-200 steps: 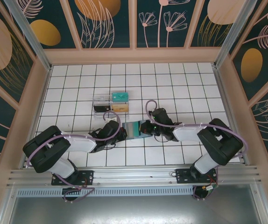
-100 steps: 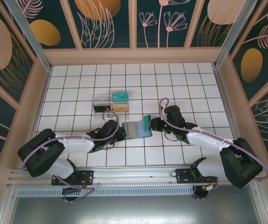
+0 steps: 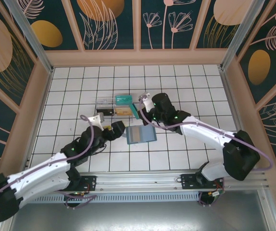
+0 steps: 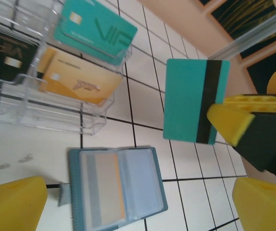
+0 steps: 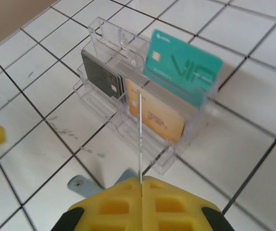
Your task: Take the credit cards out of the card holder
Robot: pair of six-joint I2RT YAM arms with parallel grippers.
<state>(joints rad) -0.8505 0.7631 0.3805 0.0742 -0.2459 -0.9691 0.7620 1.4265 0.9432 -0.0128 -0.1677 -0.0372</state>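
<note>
The left gripper (image 3: 116,129), fingers apart and empty, stands just left of the open card holder (image 3: 140,135) on the table (image 3: 191,91); an orange-tan card (image 4: 105,187) sits in one pocket. Beyond, the right gripper (image 3: 143,111) clamps the teal card (image 4: 188,98) beside the clear box (image 3: 113,107), judged mid-transfer and next needing a free slot. Any cards beneath the tan one cannot be made out.

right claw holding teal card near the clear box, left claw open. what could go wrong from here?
1. The right claw pinches the teal card by one edge only; it may pivot or slip.
2. The clear box stands close by with cards in its slots; a bump could shift it.
3. A tan card sits in the card holder, and the open left claw is off it, so the holder may drag.
</note>
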